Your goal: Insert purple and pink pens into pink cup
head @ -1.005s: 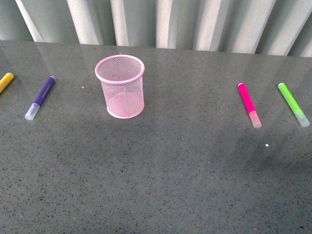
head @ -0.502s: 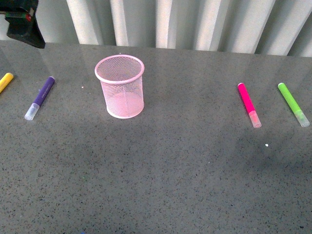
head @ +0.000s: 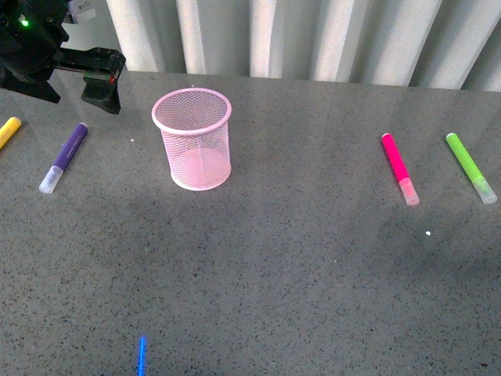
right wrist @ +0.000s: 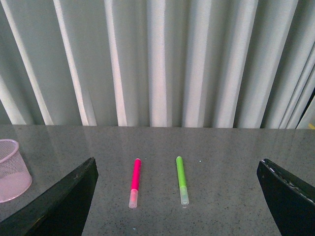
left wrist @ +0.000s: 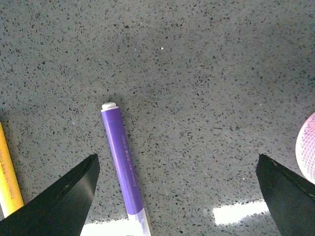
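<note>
At the far left, the yellow marker lay at the edge of the table and nobody touched it. Just right of it the purple pen lay flat in the same place as a second ago, with its pale cap toward the near side. The one thing that had changed was above it: the left gripper, absent one second before and only a dark corner half a second before, had come in from the far left and now hung over this pen. Its fingers stood wide apart and held nothing. In the left wrist view the pen lay between them, but closer to one finger than to the other, so I judged that some centring was needed before a descent. The pink cup stood upright and empty, right of the purple pen. Well to the right the pink pen and the green marker lay untouched. The right gripper was also open and was well back from them.
</note>
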You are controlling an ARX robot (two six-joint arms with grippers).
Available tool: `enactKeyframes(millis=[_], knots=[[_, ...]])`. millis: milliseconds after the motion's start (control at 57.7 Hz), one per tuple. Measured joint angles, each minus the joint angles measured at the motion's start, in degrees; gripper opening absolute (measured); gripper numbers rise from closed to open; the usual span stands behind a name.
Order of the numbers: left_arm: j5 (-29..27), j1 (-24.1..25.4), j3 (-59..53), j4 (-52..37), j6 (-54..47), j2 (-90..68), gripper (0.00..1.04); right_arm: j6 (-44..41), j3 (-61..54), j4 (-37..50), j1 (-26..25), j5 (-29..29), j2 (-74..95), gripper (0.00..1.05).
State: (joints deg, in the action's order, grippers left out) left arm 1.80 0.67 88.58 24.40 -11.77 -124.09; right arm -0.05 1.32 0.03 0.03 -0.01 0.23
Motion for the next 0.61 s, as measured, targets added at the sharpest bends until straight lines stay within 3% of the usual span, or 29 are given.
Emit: enactKeyframes(millis=[606], knots=[[-0.55, 1.7, 7.65, 1.62, -0.02, -9.6, 0.98, 0.0, 0.0, 0.0, 0.0, 0.0, 0.0, 0.98]])
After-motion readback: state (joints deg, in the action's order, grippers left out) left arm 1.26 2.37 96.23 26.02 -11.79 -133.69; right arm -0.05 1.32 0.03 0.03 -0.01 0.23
